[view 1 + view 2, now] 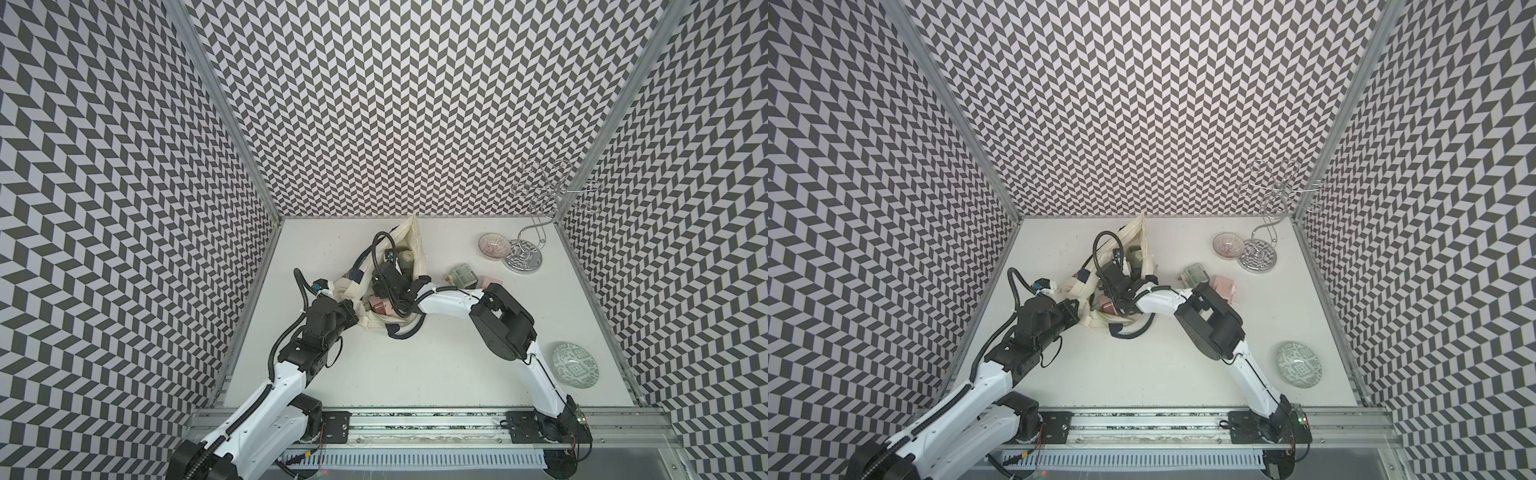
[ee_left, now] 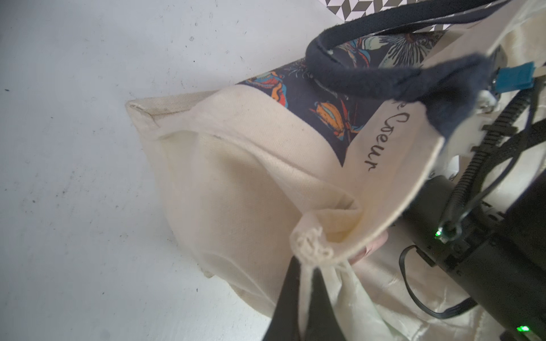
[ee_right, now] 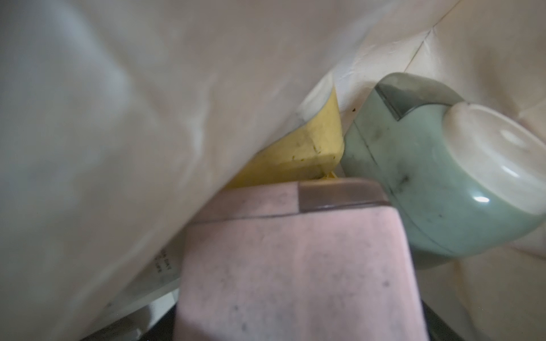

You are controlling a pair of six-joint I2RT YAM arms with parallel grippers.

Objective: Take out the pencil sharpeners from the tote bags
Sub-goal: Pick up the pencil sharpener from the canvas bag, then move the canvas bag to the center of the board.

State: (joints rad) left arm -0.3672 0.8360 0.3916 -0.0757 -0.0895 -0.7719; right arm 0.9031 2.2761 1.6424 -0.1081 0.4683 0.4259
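Note:
The cream tote bag (image 1: 409,237) (image 1: 1138,232) lies open at mid-table, navy handles trailing. My left gripper (image 2: 305,265) is shut on a bunch of its rim fabric (image 2: 313,251), holding the mouth up. My right gripper (image 1: 384,293) reaches inside the bag. Its dark jaws flank a pink pencil sharpener (image 3: 295,265) on both sides. Beside that one lie a sage green sharpener (image 3: 413,183) and a yellow one (image 3: 310,147), half under the lining. Two sharpeners sit on the table right of the bag, a green-cream one (image 1: 461,276) and a pink one (image 1: 492,281).
A pink ribbed glass bowl (image 1: 493,246) and a chrome wire stand (image 1: 522,259) are at the back right. A green patterned bowl (image 1: 575,365) lies upside down at the front right, by the right arm's base. Chevron walls enclose three sides.

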